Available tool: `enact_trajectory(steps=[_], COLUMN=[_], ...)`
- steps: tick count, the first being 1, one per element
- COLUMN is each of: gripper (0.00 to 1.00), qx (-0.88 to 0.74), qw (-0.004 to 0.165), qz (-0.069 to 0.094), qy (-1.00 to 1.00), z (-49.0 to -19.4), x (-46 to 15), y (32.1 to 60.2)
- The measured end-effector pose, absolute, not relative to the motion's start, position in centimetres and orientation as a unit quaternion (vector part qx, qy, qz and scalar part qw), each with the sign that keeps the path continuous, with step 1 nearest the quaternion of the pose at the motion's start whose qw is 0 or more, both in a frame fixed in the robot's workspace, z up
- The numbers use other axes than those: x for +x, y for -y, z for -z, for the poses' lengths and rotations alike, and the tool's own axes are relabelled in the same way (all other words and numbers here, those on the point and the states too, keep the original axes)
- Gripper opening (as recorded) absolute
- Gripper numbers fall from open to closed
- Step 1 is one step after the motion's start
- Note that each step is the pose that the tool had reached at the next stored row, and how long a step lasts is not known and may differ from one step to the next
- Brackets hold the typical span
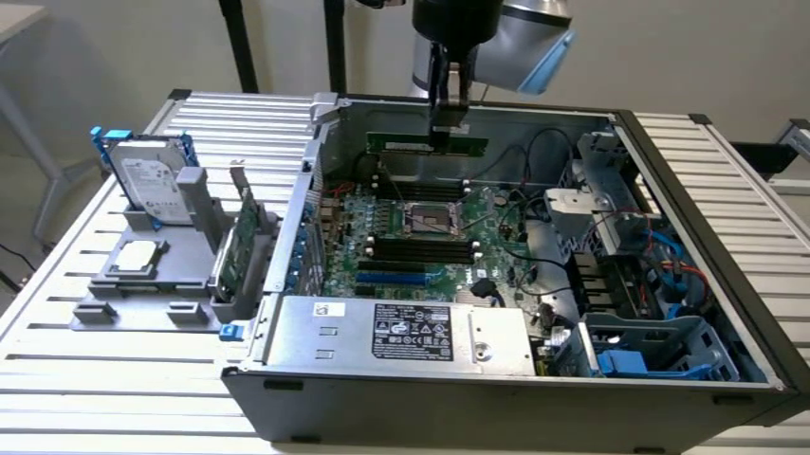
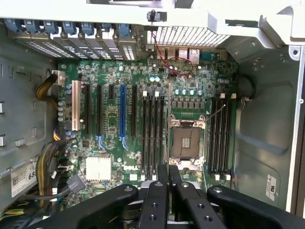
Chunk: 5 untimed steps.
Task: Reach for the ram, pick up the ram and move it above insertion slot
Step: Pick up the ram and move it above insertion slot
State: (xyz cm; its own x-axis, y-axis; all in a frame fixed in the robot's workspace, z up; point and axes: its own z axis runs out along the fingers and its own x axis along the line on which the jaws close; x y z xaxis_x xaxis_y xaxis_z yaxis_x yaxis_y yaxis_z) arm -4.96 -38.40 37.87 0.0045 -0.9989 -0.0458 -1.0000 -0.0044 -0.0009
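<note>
The ram (image 1: 427,145) hangs level in the air above the open computer case (image 1: 506,379), pinched at its top edge by the gripper (image 1: 449,121), whose fingers (image 2: 164,191) are closed on it. Beneath it lies the motherboard (image 2: 143,109) with its empty CPU socket (image 2: 186,142) and black memory slots (image 2: 152,136). Outside the case, on the exterior view's left, a grey fixture (image 1: 158,275) holds a hard drive (image 1: 150,180) and an expansion card (image 1: 247,246).

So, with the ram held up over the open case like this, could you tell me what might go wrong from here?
1. The gripper holds the ram by a short stretch near its middle, so the long stick could tilt or slip in the grasp.
2. The ram hangs over the motherboard with the open CPU socket beneath; a drop could damage it.
3. Loose cables run close by on the exterior view's right and could snag.
</note>
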Motion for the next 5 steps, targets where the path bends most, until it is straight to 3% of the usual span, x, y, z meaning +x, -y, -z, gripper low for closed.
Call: enact_trajectory(steps=[5], gripper=[0.13], qx=[-0.708], qw=[0.017], qz=[-0.016], qy=[-0.705], z=[-37.87], x=[-4.96], y=[38.4])
